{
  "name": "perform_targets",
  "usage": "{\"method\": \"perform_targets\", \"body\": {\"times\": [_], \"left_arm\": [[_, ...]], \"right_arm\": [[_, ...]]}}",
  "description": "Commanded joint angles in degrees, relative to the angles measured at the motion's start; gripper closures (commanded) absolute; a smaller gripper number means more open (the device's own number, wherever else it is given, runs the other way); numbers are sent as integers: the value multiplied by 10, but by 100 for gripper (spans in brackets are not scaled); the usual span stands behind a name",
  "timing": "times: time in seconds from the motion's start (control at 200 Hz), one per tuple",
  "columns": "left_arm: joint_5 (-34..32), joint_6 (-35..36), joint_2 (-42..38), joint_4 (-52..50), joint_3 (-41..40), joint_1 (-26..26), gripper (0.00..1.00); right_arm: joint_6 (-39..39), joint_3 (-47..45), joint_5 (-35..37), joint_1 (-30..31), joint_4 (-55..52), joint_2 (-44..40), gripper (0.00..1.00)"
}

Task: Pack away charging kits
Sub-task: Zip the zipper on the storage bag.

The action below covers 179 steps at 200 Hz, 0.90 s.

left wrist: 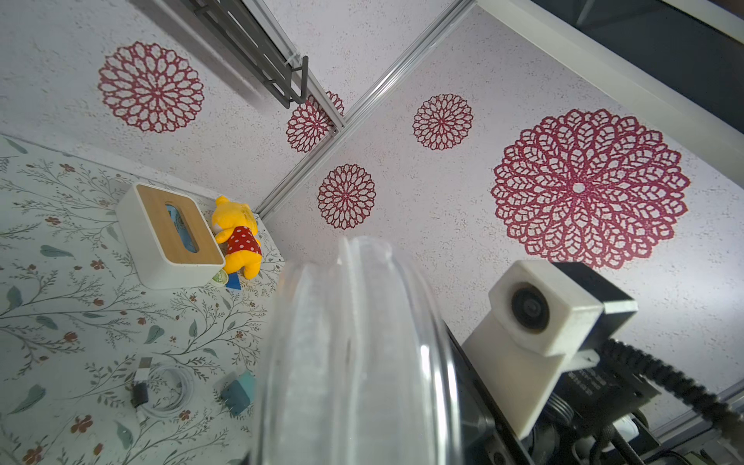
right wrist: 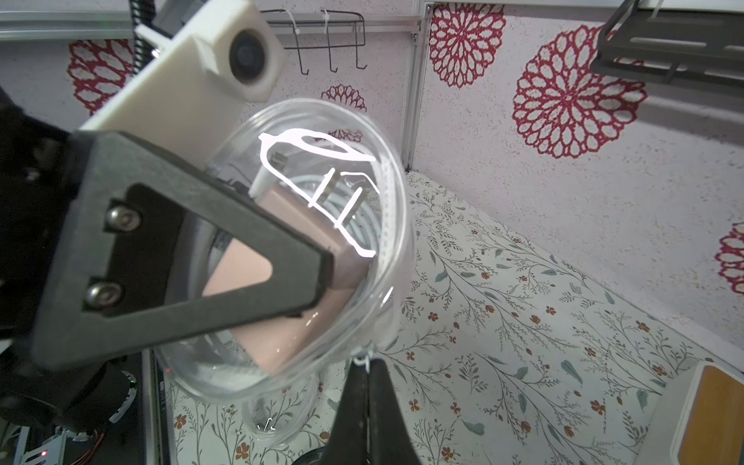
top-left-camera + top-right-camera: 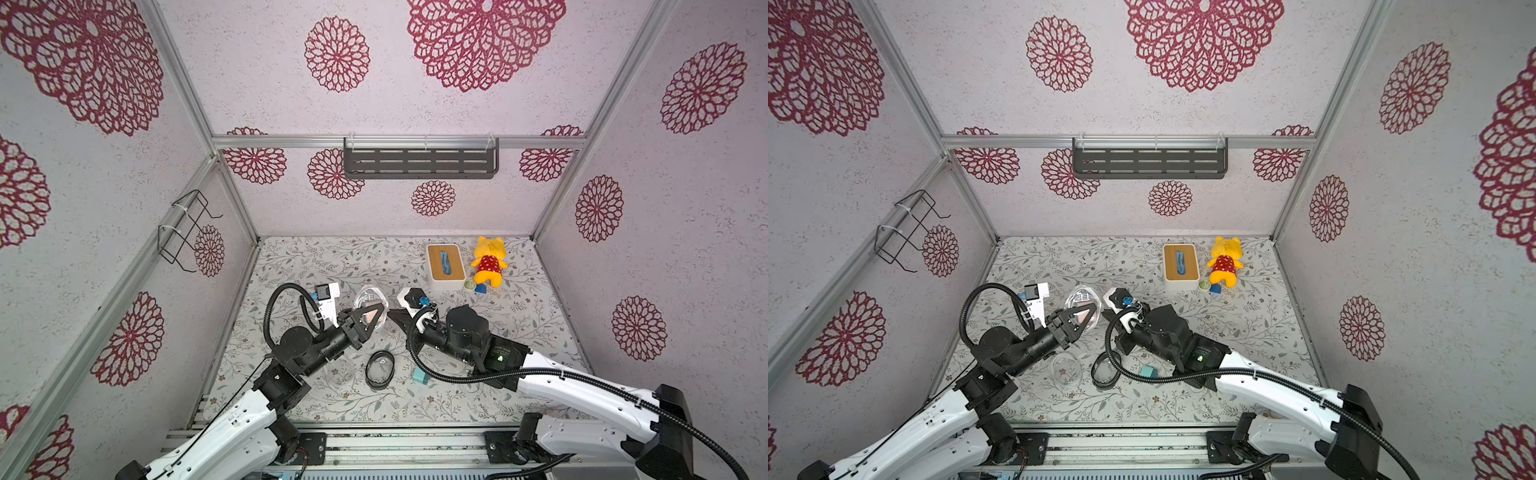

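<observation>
Three oval cases show on or above the flowered tabletop (image 3: 291,266). Farthest left, a loose clear case (image 3: 1066,369) lies on the tabletop near its front edge. Beyond it and a little to the right, the left hand (image 3: 380,311) holds the held clear case (image 2: 382,273) clear of the tabletop. The hand is narrowed onto the case, with one finger (image 2: 201,197) laid flat across its face. Inside this case sit the pink charger (image 2: 277,342), its prongs showing, and a pale coiled cable (image 2: 364,229) behind it. Just right of the case is the right hand (image 2: 367,364), its jaws pressed together. Its tips touch a small pale tab at the case's rim, though whether they pinch that tab I cannot tell. Nearer the front edge than the two hands, the dark-rimmed case (image 3: 379,369) lies flat. Just right of it sits a teal charger (image 3: 419,376), apart from both hands. The left wrist view shows a loose coiled cable (image 1: 165,386) lying near that teal charger. Far right, by the back wall, stand the white box with wooden top (image 3: 444,266) and the yellow plush (image 3: 488,262). A small dark-blue block (image 3: 481,289) lies just in front of the plush. All three are well apart from both hands.
</observation>
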Motion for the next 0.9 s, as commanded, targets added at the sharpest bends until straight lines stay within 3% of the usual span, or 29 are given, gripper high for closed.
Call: {"method": "perform_targets", "body": {"times": [0.0, 0.285, 0.55, 0.65, 0.806, 0.891], "left_arm": [[20, 8, 1, -18, 1, -6, 100], [22, 14, 3, -40, 5, -6, 100], [30, 19, -2, -50, 6, -6, 100], [41, 20, 12, -42, 10, -7, 100], [39, 23, 39, -34, 27, -7, 100], [46, 23, 65, -28, 46, -7, 93]], "right_arm": [[-6, 48, 52, -50, 39, -2, 100], [-32, 81, 28, -71, 32, 6, 100], [-27, 92, 66, -91, 27, 7, 100], [-6, 116, 68, -94, 9, 21, 100], [77, 83, 7, -94, 44, 2, 100], [136, 39, -20, -92, 96, -17, 100]]}}
